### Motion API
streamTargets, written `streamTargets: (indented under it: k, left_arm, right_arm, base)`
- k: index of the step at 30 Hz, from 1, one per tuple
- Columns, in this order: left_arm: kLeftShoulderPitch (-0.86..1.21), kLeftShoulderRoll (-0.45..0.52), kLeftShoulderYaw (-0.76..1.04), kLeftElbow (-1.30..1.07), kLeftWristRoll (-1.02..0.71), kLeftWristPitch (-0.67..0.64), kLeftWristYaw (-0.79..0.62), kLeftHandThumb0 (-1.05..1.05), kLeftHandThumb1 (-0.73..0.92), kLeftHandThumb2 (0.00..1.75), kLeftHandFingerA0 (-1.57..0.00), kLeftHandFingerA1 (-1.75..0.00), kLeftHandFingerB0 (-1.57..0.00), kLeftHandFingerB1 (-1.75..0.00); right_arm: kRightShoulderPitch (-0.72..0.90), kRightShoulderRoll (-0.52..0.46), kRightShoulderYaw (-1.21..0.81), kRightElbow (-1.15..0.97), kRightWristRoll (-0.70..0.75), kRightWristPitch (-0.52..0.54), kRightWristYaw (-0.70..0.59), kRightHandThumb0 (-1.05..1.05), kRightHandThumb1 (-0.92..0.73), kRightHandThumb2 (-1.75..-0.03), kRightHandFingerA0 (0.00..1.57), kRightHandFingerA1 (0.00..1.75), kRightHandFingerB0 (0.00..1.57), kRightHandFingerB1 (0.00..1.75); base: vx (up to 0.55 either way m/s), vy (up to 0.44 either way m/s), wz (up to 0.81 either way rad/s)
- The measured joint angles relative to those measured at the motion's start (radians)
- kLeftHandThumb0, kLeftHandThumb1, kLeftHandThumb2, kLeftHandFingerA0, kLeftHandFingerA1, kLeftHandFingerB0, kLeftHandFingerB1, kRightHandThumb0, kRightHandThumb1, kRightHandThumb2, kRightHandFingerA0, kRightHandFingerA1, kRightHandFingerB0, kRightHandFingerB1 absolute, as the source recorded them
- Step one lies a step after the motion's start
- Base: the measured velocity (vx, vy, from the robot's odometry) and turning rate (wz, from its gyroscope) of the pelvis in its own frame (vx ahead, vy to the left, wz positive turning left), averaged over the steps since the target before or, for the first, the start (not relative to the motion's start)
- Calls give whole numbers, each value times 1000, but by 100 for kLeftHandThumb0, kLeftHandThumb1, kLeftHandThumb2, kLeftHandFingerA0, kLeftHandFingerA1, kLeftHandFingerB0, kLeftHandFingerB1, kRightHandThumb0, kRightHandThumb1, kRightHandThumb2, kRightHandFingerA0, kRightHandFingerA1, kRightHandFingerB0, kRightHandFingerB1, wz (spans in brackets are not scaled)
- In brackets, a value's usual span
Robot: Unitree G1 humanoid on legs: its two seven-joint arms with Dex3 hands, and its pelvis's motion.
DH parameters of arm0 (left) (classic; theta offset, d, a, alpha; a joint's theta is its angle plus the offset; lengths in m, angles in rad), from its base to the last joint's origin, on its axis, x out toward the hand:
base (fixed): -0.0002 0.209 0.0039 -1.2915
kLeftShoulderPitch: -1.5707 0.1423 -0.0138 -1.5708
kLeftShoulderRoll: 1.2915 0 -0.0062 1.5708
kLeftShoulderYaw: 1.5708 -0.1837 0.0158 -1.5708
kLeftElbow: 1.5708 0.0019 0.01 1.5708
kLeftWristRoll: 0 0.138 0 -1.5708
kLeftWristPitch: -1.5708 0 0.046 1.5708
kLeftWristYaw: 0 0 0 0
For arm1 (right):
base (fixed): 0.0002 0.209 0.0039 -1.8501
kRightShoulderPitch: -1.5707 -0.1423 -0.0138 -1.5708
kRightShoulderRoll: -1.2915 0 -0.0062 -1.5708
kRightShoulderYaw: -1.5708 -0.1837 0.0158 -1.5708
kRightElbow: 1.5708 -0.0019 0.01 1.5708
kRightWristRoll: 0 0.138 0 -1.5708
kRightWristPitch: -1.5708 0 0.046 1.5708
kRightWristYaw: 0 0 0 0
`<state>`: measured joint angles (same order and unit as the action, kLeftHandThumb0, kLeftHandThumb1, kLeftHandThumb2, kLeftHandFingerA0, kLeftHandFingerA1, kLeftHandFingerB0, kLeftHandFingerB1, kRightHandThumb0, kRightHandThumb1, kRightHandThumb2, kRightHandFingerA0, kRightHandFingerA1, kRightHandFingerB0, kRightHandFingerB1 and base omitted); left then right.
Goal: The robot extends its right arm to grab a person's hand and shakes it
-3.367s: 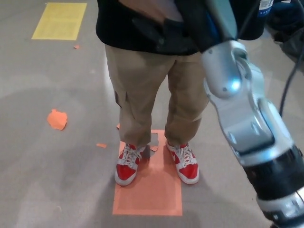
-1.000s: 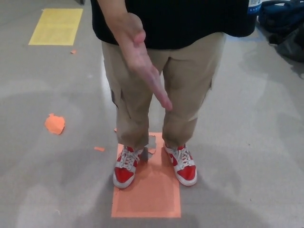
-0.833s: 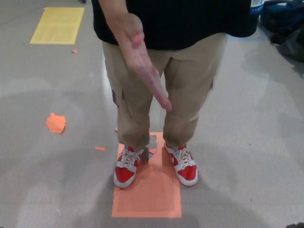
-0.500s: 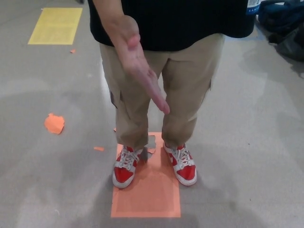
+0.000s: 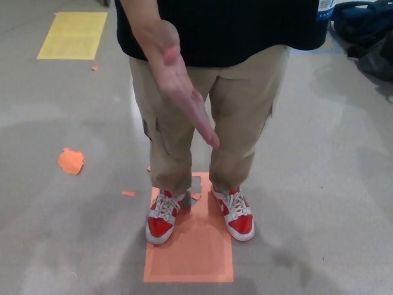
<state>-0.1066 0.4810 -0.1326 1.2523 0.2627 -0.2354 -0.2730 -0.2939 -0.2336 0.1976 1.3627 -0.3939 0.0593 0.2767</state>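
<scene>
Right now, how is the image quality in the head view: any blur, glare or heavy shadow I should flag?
Head view: the person's outstretched hand is slightly soft at the fingertips, while the red shoes and orange floor mat read sharply. Lighting is even and diffuse, with a pale sheen on the grey floor beside the trouser leg and faint, soft shadows around the feet. No robot hand is in view.

the person wears a black shirt (image 5: 245,31), tan trousers (image 5: 239,110) and red shoes (image 5: 161,222) with white laces and soles. they stand on an orange floor patch (image 5: 190,258). the floor (image 5: 61,233) is grey, with a yellow rectangle (image 5: 72,35) and an orange scrap (image 5: 70,161).
</scene>
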Motion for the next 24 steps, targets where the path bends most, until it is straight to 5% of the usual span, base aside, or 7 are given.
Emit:
streamTargets:
  k: [5,7,12,13,15,16,24]
  left_arm:
    - [-1,0,2,2,-2,1,-3,-25,60,108,-7,-50,-8,-49]
    - [-1,0,3,4,-2,3,-3,-26,59,107,-7,-49,-8,-49]
    - [-8,0,0,3,-1,8,-3,-26,60,108,-7,-50,-7,-49]
    - [-9,0,0,3,-1,9,-4,-25,59,107,-8,-50,-8,-49]
    - [-11,0,-1,3,-1,9,-4,-25,59,107,-10,-50,-10,-49]
    - [-12,0,-1,3,0,10,-4,-45,80,68,-28,-33,-27,-33]
    - [-18,2,-3,2,0,9,-7,-44,81,67,-29,-33,-29,-33]
  right_arm:
    - [0,0,1,0,3,3,4,-85,-83,-113,1,40,13,32]
    - [0,0,6,0,3,2,8,-35,-54,-112,0,49,0,48]
    - [-3,0,25,-1,0,-6,17,-35,-53,-112,0,48,0,48]
    - [-5,0,29,-1,0,-7,19,-79,-80,-103,15,43,11,39]
    - [-8,0,32,-1,0,-7,20,-77,-92,-71,23,33,16,28]
    - [-9,0,33,-1,0,-7,20,-78,-77,-101,19,45,15,41]
    - [-14,0,31,-1,3,-7,13,-75,-92,-70,23,34,15,28]
  base:
    - [0,0,0]
    - [0,0,0]
    - [0,0,0]
    - [0,0,0]
    - [0,0,0]
    - [0,0,0]
    - [0,0,0]
